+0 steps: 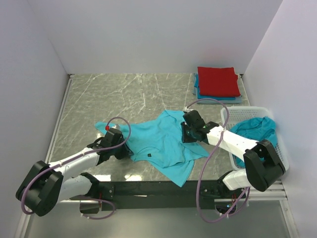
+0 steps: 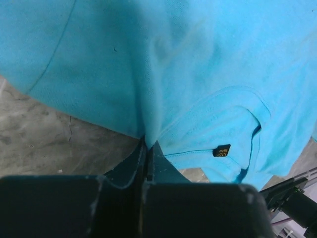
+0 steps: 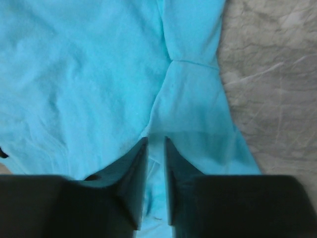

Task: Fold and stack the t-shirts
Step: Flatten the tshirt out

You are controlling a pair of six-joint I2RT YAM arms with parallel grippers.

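Observation:
A turquoise t-shirt lies spread and rumpled on the marble table, front centre. My left gripper is at its left hem, shut on a pinch of the cloth; a small black label shows by the neckline. My right gripper rests on the shirt's right side, its jaws a narrow gap apart with turquoise fabric beneath and showing between them. A folded red t-shirt tops a stack at the back right, with a blue one under it.
A white lattice basket stands at the right edge and holds another teal shirt. Bare marble stretches behind and left of the spread shirt. White walls close in on three sides.

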